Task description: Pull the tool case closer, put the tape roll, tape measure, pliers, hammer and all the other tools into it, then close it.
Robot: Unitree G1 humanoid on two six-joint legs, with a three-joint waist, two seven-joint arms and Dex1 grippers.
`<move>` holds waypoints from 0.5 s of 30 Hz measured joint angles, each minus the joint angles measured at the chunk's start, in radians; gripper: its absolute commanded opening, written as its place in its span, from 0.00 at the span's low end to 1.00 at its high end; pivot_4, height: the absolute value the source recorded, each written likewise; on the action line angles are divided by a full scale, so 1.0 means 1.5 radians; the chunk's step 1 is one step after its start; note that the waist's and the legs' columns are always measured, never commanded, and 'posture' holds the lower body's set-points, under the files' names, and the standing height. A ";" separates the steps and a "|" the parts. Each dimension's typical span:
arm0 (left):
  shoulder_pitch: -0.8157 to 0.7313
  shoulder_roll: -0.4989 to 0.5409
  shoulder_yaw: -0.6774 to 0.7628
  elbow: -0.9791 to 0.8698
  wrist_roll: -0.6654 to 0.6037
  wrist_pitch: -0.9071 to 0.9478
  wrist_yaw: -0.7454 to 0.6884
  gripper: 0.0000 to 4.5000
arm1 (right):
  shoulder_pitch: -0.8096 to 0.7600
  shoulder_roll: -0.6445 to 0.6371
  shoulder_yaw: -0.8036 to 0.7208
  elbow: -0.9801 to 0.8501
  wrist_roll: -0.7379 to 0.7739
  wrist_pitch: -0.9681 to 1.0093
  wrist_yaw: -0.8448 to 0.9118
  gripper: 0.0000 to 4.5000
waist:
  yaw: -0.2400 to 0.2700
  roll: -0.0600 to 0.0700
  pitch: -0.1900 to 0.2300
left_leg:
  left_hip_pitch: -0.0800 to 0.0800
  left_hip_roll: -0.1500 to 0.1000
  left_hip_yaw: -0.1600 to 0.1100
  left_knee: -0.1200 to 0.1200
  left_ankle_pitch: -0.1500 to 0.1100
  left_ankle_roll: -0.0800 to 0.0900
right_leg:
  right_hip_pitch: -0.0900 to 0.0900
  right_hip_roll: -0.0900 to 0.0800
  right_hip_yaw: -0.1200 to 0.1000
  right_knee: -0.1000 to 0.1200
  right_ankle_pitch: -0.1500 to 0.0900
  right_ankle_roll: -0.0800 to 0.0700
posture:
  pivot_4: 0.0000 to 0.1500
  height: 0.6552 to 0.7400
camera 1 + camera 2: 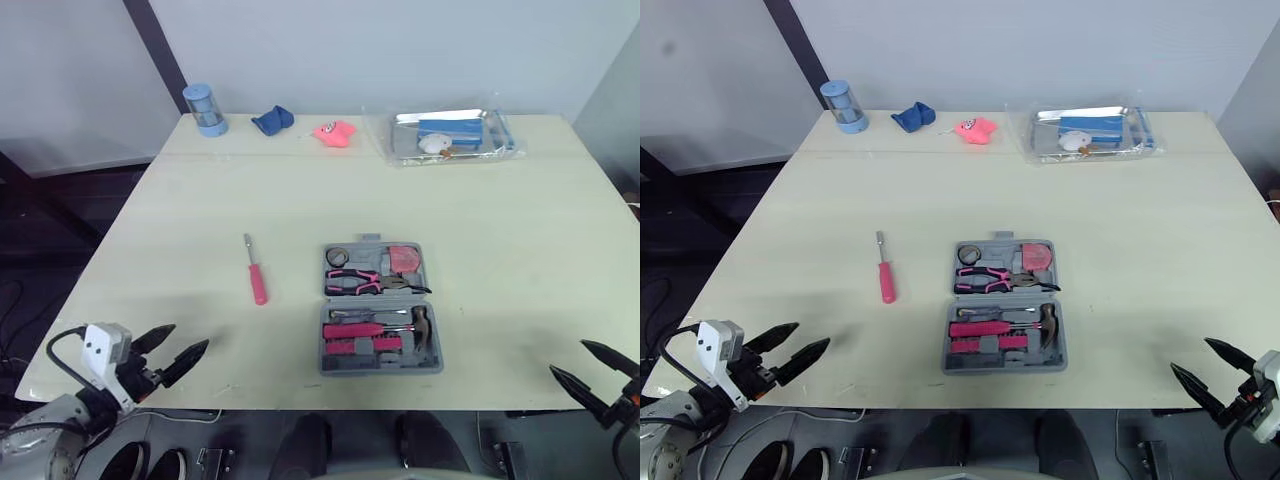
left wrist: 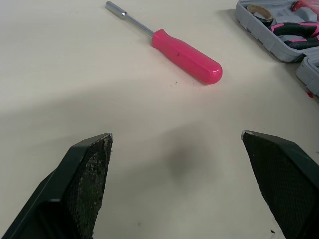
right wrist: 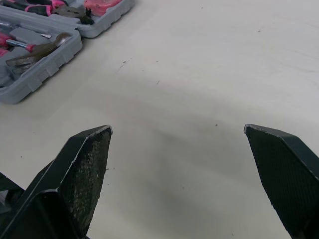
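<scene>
- Left gripper (image 1: 191, 336): at near-left edge of table (image 1: 500, 250); fingers spread, holding nothing.
- Right gripper (image 1: 567, 356): at near-right edge; fingers spread, empty.
- Tool case (image 1: 327, 368): open, near centre; holds pliers (image 1: 355, 281), hammer (image 1: 418, 325), tape measure (image 1: 403, 259) and tape roll (image 1: 337, 256).
- Screwdriver (image 1: 257, 275): loose, just left of case, shaft pointing far.
- Handling: probably next; left gripper should pinch across its pink handle, lift level, then lay it in the case.

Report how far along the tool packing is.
Done: the tape roll, tape measure, pliers and hammer lie in the open tool case, near the front edge of the table. In hand: nothing; the left gripper and right gripper are open and empty. Left: the pink screwdriver lies on the table left of the case, which is not yet closed.
</scene>
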 measured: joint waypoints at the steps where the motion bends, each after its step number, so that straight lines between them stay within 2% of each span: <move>1: -0.003 -0.002 0.000 0.000 0.000 0.000 0.005 0.98 | 0.000 0.000 0.000 0.001 0.001 0.000 0.003 1.00 | 0.000 0.000 0.000 | 0.000 0.000 0.000 0.000 0.000 0.000 | 0.000 0.000 0.000 0.000 0.000 0.000 | 1.00 1.00; 7: -0.019 -0.029 -0.003 -0.059 -0.005 0.037 0.068 0.98 | 0.002 0.000 0.001 -0.044 0.019 0.013 0.015 1.00 | 0.000 0.000 0.000 | 0.000 0.000 0.000 0.000 0.000 0.000 | 0.000 0.000 0.000 0.000 0.000 0.000 | 1.00 1.00; 13: -0.068 -0.098 -0.025 -0.175 -0.026 0.168 0.251 0.98 | -0.017 -0.028 0.043 -0.185 0.062 0.088 0.033 1.00 | 0.000 0.000 0.000 | 0.000 0.000 0.000 0.000 0.000 0.000 | 0.000 0.000 0.000 0.000 0.000 0.000 | 1.00 1.00; 15: -0.077 -0.109 -0.037 -0.190 -0.026 0.191 0.281 0.98 | -0.033 -0.036 0.051 -0.203 0.068 0.099 0.038 1.00 | 0.001 -0.001 0.000 | 0.000 0.000 0.000 0.000 0.000 0.000 | 0.000 0.000 0.000 0.000 0.000 0.000 | 1.00 1.00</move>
